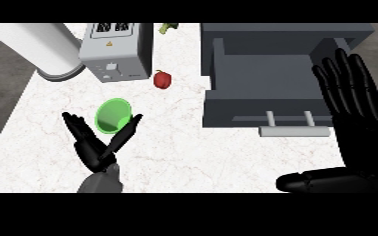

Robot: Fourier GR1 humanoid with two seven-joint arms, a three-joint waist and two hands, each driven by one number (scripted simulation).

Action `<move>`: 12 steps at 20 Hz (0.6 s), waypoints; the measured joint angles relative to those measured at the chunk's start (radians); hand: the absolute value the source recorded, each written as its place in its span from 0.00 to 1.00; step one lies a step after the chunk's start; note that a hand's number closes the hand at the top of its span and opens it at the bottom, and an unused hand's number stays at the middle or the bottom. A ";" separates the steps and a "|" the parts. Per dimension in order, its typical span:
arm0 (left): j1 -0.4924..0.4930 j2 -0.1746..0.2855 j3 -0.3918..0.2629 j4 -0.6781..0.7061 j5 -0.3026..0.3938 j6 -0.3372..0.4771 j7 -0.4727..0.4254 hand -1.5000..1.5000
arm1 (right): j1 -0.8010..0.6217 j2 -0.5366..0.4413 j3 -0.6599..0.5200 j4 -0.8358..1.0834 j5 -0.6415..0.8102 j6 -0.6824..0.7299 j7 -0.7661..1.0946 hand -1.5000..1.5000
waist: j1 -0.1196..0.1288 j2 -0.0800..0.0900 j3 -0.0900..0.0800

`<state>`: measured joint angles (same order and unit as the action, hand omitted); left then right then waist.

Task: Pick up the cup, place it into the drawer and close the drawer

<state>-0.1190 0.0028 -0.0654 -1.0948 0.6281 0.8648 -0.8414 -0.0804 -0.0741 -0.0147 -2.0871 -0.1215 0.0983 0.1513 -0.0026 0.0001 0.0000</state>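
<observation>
Meanwhile, at the marble counter [192, 152], the robot's left hand [96, 152] is coming in from the lower edge and framing the green cup [113, 115]. Its thumb is splaying to one side of the cup and its fingers to the other. All are straight rather than curled, so nothing is gripping the cup yet. The spread looks like the opening of a grasp: the hand is making room for the rim before closing round it.

The cup is sitting on the counter at the left, its open mouth showing, well apart from the grey drawer [266, 75]. The drawer is standing pulled out at the right, its inside showing nothing, with its bar handle [294, 130] jutting toward the robot. That is presumably why it is waiting open: the cup is due to go in before anyone pushes it shut.

Beside the drawer, at the right edge, the right hand [354, 110] is resting open with its fingers pointing up, holding nothing. It seems well placed for the handle later.

A toaster [114, 50], a red pepper [162, 79] and a white cylinder [44, 50] are occupying the back of the counter. The pepper is lying between cup and drawer but behind the direct line, so a carry across the bare middle is looking unobstructed.
</observation>
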 measured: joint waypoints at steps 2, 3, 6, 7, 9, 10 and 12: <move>-0.004 -0.001 0.024 0.024 0.006 -0.024 -0.018 0.00 | 0.009 -0.002 -0.004 -0.020 -0.006 0.002 0.011 0.00 | 0.000 0.000 0.000; -0.020 -0.001 0.033 0.063 0.028 -0.039 -0.044 0.00 | 0.009 -0.005 -0.009 -0.014 -0.012 0.009 0.007 0.00 | 0.000 0.000 0.000; -0.010 -0.002 0.024 0.100 0.072 -0.063 -0.087 0.00 | -0.010 -0.006 -0.007 -0.015 -0.009 0.004 0.031 0.00 | 0.000 0.000 0.000; -0.010 -0.002 0.025 0.099 0.071 -0.061 -0.084 0.00 | -0.022 -0.005 -0.008 -0.003 -0.008 0.002 0.029 0.00 | 0.001 0.000 0.000; 0.009 -0.002 0.010 0.103 0.090 -0.070 -0.105 0.00 | -0.019 -0.001 -0.009 0.026 -0.004 0.010 0.000 0.00 | 0.001 0.000 0.000; 0.002 -0.002 0.023 0.127 0.090 -0.082 -0.115 0.00 | -0.020 -0.002 -0.011 0.022 -0.004 0.009 0.005 0.00 | 0.001 0.000 0.000; -0.039 -0.002 0.038 0.198 0.109 -0.105 -0.141 0.00 | -0.030 -0.007 -0.018 0.026 -0.011 0.013 0.012 0.00 | 0.000 0.000 0.000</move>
<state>-0.1577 0.0006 -0.0278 -0.8973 0.7373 0.7602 -0.9822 -0.1099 -0.0808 -0.0328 -2.0612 -0.1326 0.1108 0.1629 -0.0026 0.0004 -0.0003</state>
